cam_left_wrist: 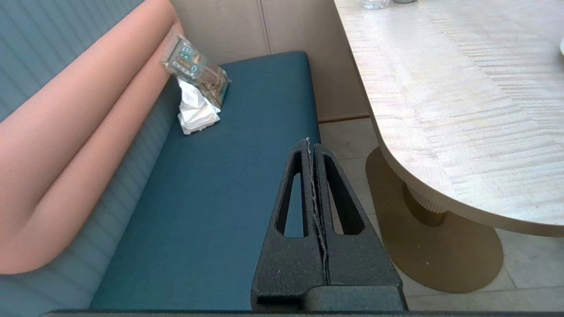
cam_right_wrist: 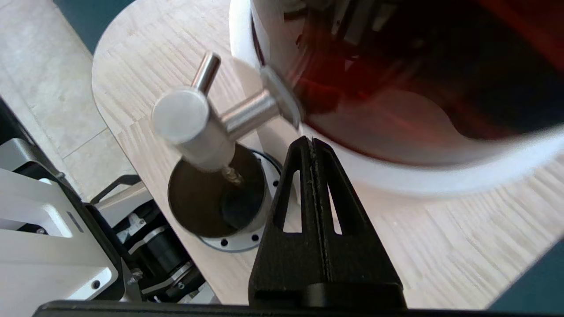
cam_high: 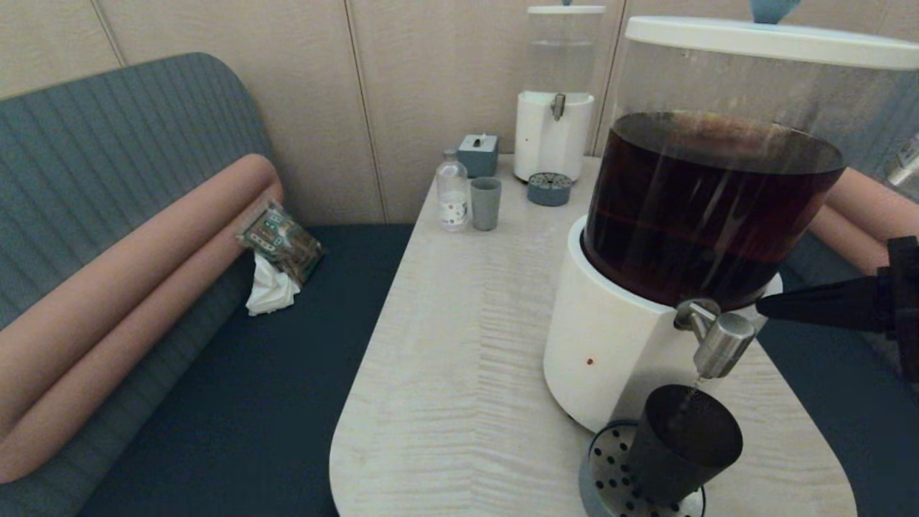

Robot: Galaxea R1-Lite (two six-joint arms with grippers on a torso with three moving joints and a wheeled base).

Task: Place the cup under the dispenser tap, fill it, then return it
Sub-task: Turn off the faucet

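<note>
Right now I see the bench seat filling the left of my head view, teal with a salmon bolster along its back, and a crumpled packet with a white tissue lying against that bolster. Next to it the pale wood tabletop runs from near to far. On its near right stands the big dispenser, a clear tank of dark brown liquid on a white base. At the far end is the smaller clear-liquid dispenser with a grey drip tray before it, and to its left a tissue box, a small bottle and a pale grey-green tumbler.

My right gripper hangs just right of the dispenser tap, apart from it, its jaws pressed fully together and holding nothing. The tap juts from the white base toward the near edge. Directly under its spout the cup stands on a perforated drip tray, and a thin thread of liquid runs from spout into cup; dark liquid shows at the cup's bottom in the right wrist view.

My left gripper is parked over the bench seat, left of the tabletop, jaws closed flat and empty.
</note>
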